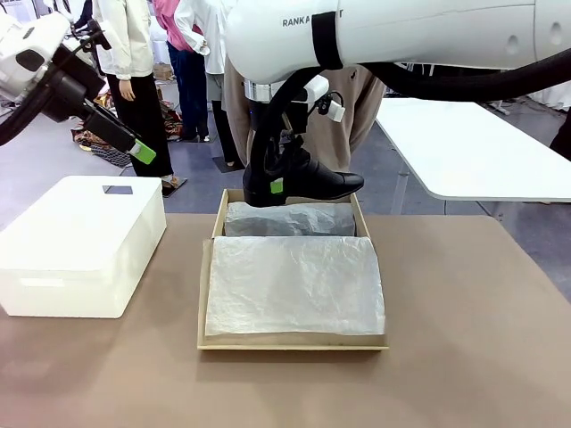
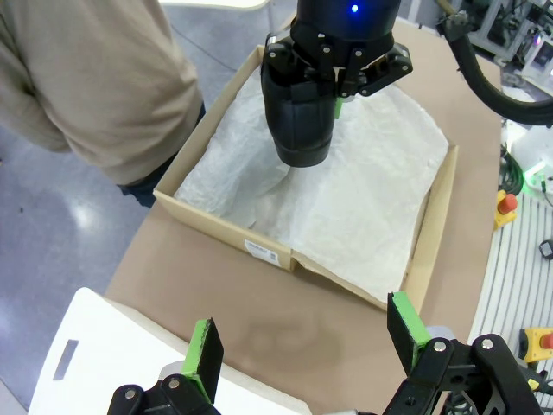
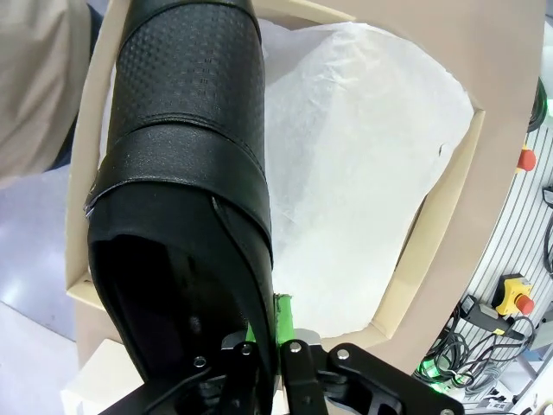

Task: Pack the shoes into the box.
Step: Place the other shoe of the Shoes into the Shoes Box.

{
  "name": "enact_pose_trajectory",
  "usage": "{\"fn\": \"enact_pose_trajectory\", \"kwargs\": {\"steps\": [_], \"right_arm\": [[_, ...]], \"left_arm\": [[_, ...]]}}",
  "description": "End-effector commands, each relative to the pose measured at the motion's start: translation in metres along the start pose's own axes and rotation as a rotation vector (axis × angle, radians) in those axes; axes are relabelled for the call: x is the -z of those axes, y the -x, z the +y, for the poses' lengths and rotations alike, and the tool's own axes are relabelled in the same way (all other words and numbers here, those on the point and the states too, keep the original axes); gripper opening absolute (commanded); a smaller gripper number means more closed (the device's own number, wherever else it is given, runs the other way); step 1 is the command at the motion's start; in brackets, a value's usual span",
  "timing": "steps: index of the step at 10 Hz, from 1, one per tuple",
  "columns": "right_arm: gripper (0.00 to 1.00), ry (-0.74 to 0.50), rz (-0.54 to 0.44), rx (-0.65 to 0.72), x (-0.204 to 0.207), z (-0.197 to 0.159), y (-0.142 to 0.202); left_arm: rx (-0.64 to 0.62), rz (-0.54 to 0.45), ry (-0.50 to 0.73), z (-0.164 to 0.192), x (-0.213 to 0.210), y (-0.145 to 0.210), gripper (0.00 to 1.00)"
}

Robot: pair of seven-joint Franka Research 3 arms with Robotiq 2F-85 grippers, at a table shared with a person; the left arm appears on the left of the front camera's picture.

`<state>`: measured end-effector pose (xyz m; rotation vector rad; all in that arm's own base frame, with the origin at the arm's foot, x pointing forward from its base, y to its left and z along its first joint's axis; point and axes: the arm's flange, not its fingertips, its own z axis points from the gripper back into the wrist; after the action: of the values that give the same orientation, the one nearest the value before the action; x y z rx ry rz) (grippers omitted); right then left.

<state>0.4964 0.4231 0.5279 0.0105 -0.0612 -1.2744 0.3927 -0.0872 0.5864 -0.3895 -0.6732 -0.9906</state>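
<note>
One black shoe (image 1: pixel 312 181), heel end clamped in the right gripper (image 1: pixel 278 185), toe level, held just above the far end of the box (image 1: pixel 294 341) at mid-bench (image 1: pixel 464 357); left gripper (image 2: pixel 307 333) spread apart, empty.

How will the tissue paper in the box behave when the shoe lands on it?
The tissue paper looks thin and crinkled, so probably floppy: it should crumple under the shoe, not support it. It lies loose, lapping the box wall, so a push may drag it.
</note>
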Motion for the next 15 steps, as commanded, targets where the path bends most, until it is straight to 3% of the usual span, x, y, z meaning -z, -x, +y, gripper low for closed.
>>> {"fn": "enact_pose_trajectory", "kwargs": {"steps": [1, 3, 9, 15], "right_arm": [[0.0, -0.012, 0.006, -0.002, -0.002, -0.005, -0.002], [0.0, 0.0, -0.001, 0.001, 0.0, 0.0, -0.001], [0.0, -0.01, -0.001, 0.278, 0.017, 0.015, 0.017], [0.0, 0.015, 0.039, 0.298, 0.044, 0.041, 0.035]], "left_arm": [[-0.01, -0.023, 0.002, -0.001, 0.001, 0.0, 1.0], [-0.01, -0.023, 0.002, -0.001, 0.001, 0.0, 1.0], [-0.01, -0.023, 0.002, -0.001, 0.001, 0.0, 1.0], [-0.01, -0.023, 0.002, -0.001, 0.001, 0.0, 1.0]]}}
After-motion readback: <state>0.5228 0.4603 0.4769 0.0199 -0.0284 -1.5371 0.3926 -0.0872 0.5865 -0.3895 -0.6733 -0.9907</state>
